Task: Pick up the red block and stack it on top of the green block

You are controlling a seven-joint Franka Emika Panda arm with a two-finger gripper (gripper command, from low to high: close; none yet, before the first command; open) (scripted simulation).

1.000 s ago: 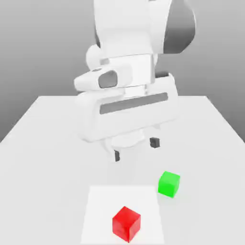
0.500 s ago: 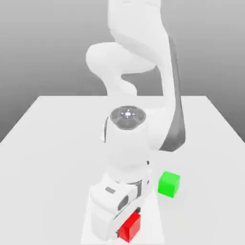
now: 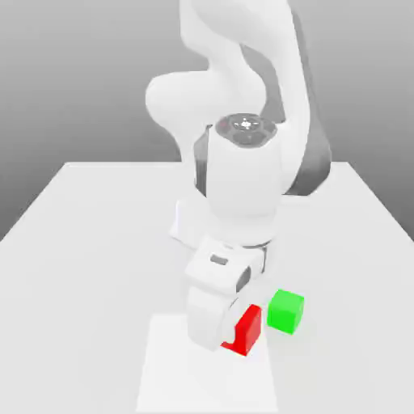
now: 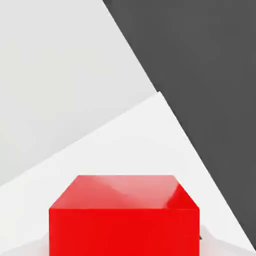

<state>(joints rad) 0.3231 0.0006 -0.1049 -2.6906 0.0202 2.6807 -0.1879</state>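
The red block (image 3: 247, 328) is a glossy cube held at the tip of my gripper (image 3: 236, 333), which is shut on it. The white hand covers the block's side toward the exterior view's left. The block hangs a little above the table, tilted, over the far edge of a pale square patch (image 3: 174, 376). The green block (image 3: 285, 310) rests on the table just to the exterior view's right of the red block, a small gap apart. In the hand view the red block (image 4: 125, 215) sits close up, with the pale patch and table behind it.
The white table (image 3: 81, 242) stretches out around the blocks. My arm's bulky white links (image 3: 242, 186) stand over the table's middle, behind the blocks. The table's edge and dark floor (image 4: 210, 75) show in the hand view.
My hand came down from the table's middle onto the red block and shut on it. It has since carried the block up and toward the green block.
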